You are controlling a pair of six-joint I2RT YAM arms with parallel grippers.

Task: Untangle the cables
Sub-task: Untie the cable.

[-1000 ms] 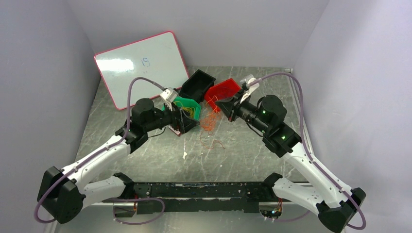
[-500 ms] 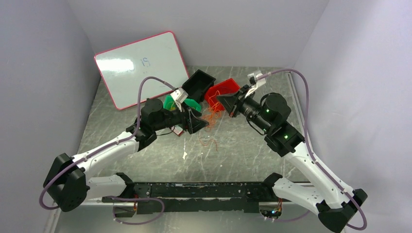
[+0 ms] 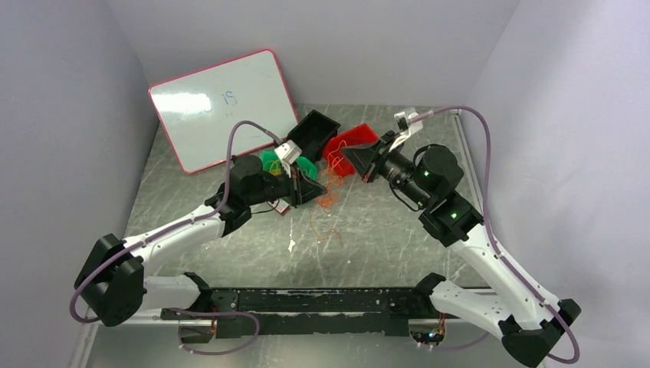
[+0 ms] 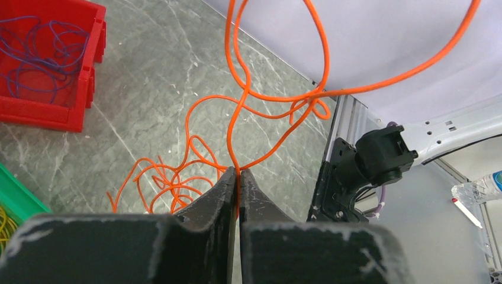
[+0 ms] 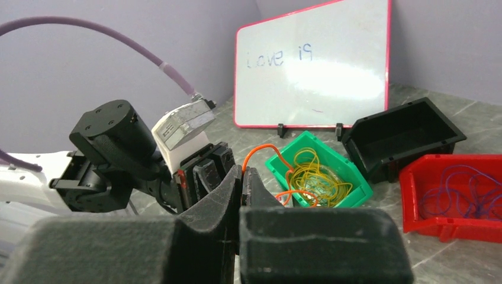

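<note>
A tangle of thin orange cables [image 3: 330, 188] hangs between my two grippers, and its tail lies on the table [image 3: 326, 231]. My left gripper [image 3: 316, 190] is shut on one orange strand [image 4: 233, 127], which rises from the fingertips [image 4: 229, 177] to a knot above. More orange loops [image 4: 171, 180] lie on the table below. My right gripper [image 3: 347, 155] is shut on an orange cable end [image 5: 260, 149] that arcs towards the green bin [image 5: 349, 174]. That bin holds yellow cables [image 5: 314, 177]. My right gripper's tips [image 5: 243, 173] face the left wrist.
A black bin [image 3: 310, 132] and a red bin [image 3: 351, 146] with thin purple wires [image 5: 459, 189] stand behind the green bin [image 3: 285, 162]. A pink-framed whiteboard [image 3: 222, 107] leans at the back left. Walls close in the table on three sides.
My left gripper swung right from the green bin to the orange tangle and shut on a strand. The right gripper rose slightly, still shut on its cable.
</note>
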